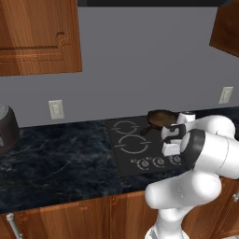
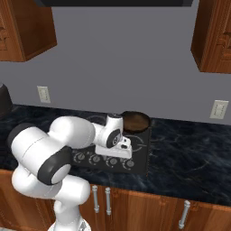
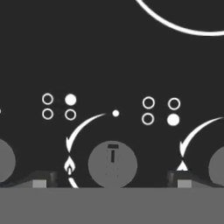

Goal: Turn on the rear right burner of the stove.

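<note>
- The gripper (image 3: 112,180) hangs just above the stove (image 1: 122,164) knob row; its fingers (image 3: 40,179) stand apart, straddling one grey knob (image 3: 112,164).
- The rear right burner sits beneath a brown pan (image 2: 134,121).

The stove (image 1: 122,154) is a flat black glass plate set into the dark marble desk (image 1: 56,158), with burner zones drawn as broken white rings and a row of small round knobs (image 1: 158,162) along its front edge. The rear right burner (image 2: 140,135) lies in the far right corner of the glass, and a dark round pan (image 2: 134,121) sits on it and covers most of its ring. In the hand view one grey knob (image 3: 112,164) stands in the middle, its mark upright, and above it a group of four small circles has the upper right one filled.
</note>
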Controlling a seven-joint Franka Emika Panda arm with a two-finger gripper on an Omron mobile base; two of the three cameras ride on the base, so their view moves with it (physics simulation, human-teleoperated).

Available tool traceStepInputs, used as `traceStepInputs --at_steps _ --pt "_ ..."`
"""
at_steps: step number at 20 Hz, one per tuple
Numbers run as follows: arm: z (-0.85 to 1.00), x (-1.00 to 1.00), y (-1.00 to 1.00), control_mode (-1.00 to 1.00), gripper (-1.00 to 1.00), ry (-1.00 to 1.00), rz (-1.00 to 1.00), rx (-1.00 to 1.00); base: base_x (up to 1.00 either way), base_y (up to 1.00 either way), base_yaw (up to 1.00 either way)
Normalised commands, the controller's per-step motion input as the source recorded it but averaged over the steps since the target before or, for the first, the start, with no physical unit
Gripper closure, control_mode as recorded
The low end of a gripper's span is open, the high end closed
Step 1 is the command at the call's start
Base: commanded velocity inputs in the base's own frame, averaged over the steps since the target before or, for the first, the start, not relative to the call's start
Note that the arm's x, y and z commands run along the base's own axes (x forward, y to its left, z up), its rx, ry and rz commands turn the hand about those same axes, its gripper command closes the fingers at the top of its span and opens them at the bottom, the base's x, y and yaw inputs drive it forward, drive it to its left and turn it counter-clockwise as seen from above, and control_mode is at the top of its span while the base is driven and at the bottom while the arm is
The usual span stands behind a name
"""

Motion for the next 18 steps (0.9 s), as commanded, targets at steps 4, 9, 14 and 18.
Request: traceStepInputs --at_steps 4,9,14,18 --pt "-0.22 0.0 0.0 -1.0 -1.0 0.0 0.0 0.0 0.0 0.0 0.0" --pt "-0.27 0.0 0.0 -1.0 1.0 0.0 0.0 0.0 0.0 0.0 0.0" --pt "-0.1 0.0 0.0 -1.0 1.0 0.0 0.01 0.0 0.0 0.0 0.0" --pt "-0.11 0.0 0.04 -1.0 1.0 0.0 0.3 0.0 0.0 0.0 0.0"
